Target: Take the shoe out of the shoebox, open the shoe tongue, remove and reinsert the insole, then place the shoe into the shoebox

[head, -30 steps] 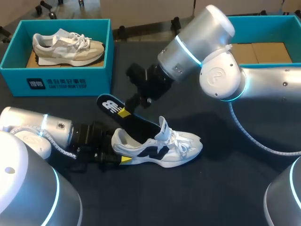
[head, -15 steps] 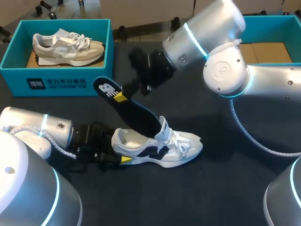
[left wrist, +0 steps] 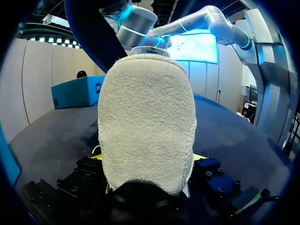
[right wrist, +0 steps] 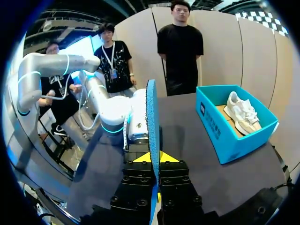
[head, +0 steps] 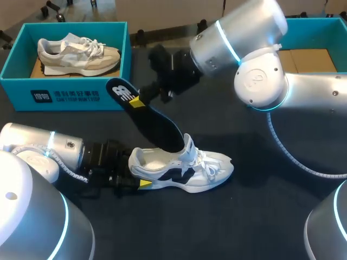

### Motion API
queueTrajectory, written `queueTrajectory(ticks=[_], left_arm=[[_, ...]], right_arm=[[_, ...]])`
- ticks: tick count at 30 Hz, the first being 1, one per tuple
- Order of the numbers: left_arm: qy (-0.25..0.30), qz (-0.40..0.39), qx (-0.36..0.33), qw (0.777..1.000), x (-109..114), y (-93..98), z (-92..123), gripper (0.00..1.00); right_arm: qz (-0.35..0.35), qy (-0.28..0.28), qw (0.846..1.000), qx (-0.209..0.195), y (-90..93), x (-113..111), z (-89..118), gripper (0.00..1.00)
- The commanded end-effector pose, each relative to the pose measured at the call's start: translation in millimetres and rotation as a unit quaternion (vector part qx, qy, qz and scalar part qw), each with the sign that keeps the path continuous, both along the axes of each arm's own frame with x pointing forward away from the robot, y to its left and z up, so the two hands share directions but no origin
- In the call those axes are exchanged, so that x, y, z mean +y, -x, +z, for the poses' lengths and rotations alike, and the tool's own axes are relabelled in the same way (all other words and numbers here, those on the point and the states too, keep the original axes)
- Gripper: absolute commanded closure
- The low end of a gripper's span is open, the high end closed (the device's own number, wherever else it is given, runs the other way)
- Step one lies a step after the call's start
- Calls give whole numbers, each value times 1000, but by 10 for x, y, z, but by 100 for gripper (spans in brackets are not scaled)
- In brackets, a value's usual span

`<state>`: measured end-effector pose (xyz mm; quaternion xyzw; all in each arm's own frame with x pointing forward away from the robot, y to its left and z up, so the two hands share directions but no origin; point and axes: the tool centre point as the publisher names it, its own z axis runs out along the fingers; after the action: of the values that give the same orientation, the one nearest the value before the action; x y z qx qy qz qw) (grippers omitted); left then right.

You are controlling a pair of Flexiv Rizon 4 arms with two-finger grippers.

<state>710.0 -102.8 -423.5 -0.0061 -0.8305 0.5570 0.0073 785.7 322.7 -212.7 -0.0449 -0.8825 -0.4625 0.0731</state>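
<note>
1. The insole is a dark strip with its toe end drawn out, just above the shoe's mouth. Its heel end is up in the air, above and beyond the shoe's heel.
2. Its long axis slants up from just above the shoe's mouth and runs back over the shoe's heel side.
3. The right claw is pinched narrow on the insole's raised end. Its wrist view shows the insole edge-on between both yellow tips.
4. The shoe sits upright on its sole on the counter, with its toe pointing away from the left arm.
5. The left claw is clamped on the shoe's heel, with a yellow tip showing on each side of the heel cup. It looks like a firm anchor.
6. The right arm has the insole and the left arm has the shoe, so neither needs to swap.
7. There is open air above the shoe and bare counter beyond its toe.
8. The tight side is past the shoe's heel. The left box, with a pale shoe in it, stands near the insole's raised end, so a long move that way could meet its wall.
9. The right box sits well apart from the shoe, behind the right arm.
</note>
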Motion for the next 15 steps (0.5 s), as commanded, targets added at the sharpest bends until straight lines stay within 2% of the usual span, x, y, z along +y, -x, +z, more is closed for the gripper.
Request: queueTrajectory(ticks=[1,4,10,15], left_arm=[[-2,0,1,1000,-19,-14,-34,100],[-2,0,1,1000,-19,-14,-34,100],[-2,0,1,1000,-19,-14,-34,100],[-2,0,1,1000,-19,-14,-34,100]], right_arm=[[-1,1,1000,-1,8,8,-2,100],[-1,1,1000,-1,8,8,-2,100],[-10,-58,998,28,-134,-25,251,100],[-20,-72,996,45,-216,-63,468,100]])
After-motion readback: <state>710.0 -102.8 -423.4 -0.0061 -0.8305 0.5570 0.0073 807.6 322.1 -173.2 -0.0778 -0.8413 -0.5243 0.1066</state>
